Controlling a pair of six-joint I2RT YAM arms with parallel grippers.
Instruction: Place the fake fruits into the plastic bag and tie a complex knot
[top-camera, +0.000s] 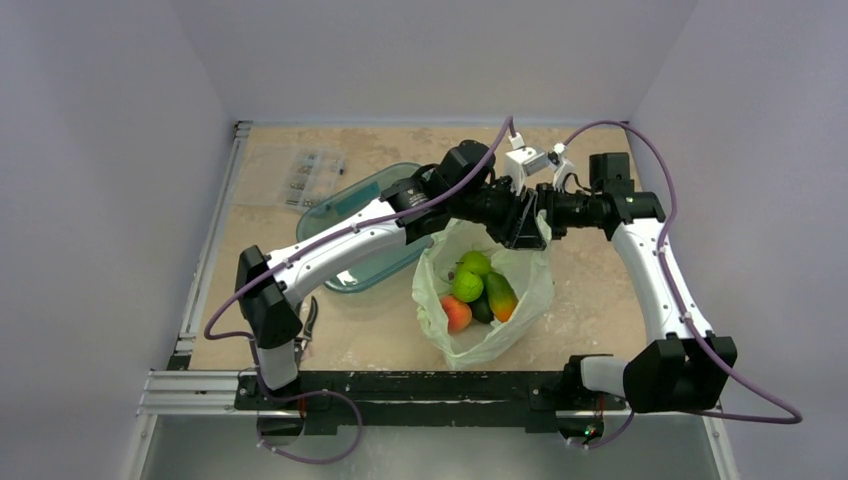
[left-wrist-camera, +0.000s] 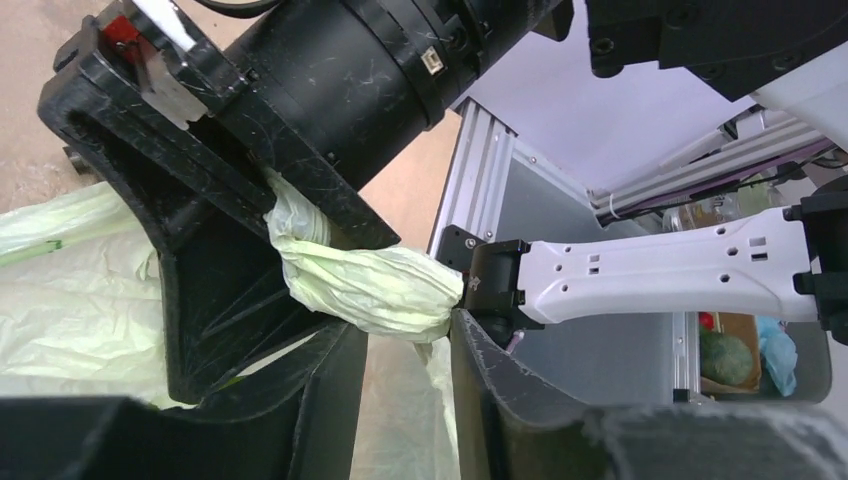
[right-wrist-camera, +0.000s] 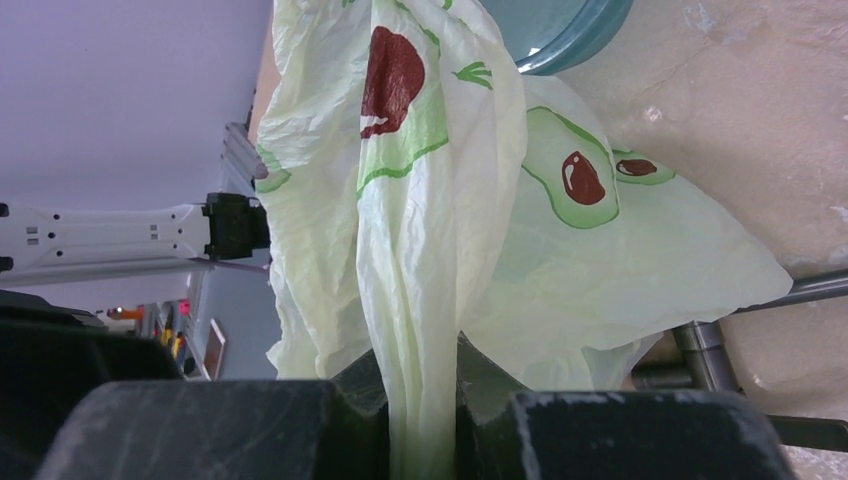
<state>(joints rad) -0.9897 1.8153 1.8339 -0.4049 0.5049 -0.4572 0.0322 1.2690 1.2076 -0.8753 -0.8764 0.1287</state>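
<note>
The plastic bag (top-camera: 520, 290) lies open mid-table, pale green with avocado prints (right-wrist-camera: 420, 110). The fake fruits sit inside it: a green apple (top-camera: 474, 263), a second green fruit (top-camera: 467, 286), a peach (top-camera: 456, 313), a mango (top-camera: 500, 296) and a dark avocado (top-camera: 481, 309). Both grippers meet over the bag's far rim. My right gripper (top-camera: 537, 212) (right-wrist-camera: 420, 400) is shut on a gathered strand of the bag. That twisted strand (left-wrist-camera: 370, 285) runs from the right jaws across the tips of my left gripper (top-camera: 515, 228) (left-wrist-camera: 405, 345). The left jaws stand apart, with only thin film hanging between them.
A translucent teal tub (top-camera: 350, 225) (right-wrist-camera: 560, 30) stands just left of the bag, under my left arm. A clear packet of small parts (top-camera: 305, 170) lies at the back left. Aluminium rails (top-camera: 190, 390) border the near and left edges; walls close in on three sides.
</note>
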